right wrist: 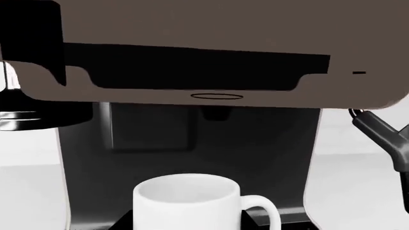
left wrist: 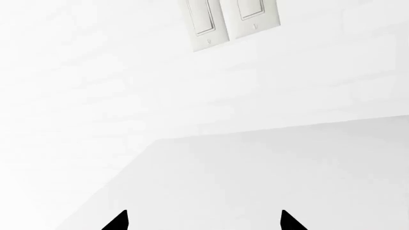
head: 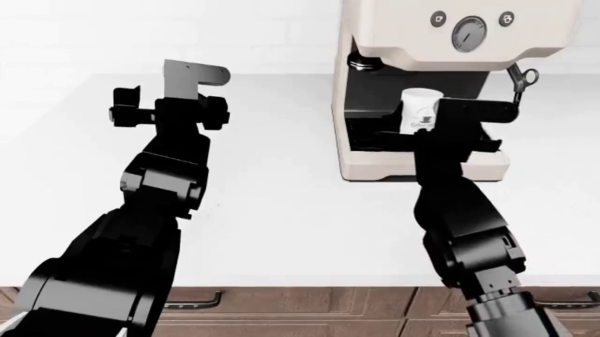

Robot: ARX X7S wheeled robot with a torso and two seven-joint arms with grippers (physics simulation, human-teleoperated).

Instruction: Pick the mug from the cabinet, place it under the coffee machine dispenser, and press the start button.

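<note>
The white countertop (head: 281,210) is seen bare around the cream-beige boxy coffee machine (head: 394,42), whose black recess is partly blocked by the right gripper (head: 457,137); whether its jaws hold the mug cannot be told. Inside, the small white mug (right wrist: 187,203) is shown upright. 2 wall switches (left wrist: 233,21) are caught only by the left wrist view, where the left gripper (left wrist: 203,221) is spread wide.

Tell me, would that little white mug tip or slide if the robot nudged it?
The mug looks rigid and probably light, but whether a nudge would slide it cannot be told, as it depends on whether the right gripper holds it. It is upright between the gripper's fingers, so tipping seems unlikely. Its handle sticks out and might catch a gripper.
</note>
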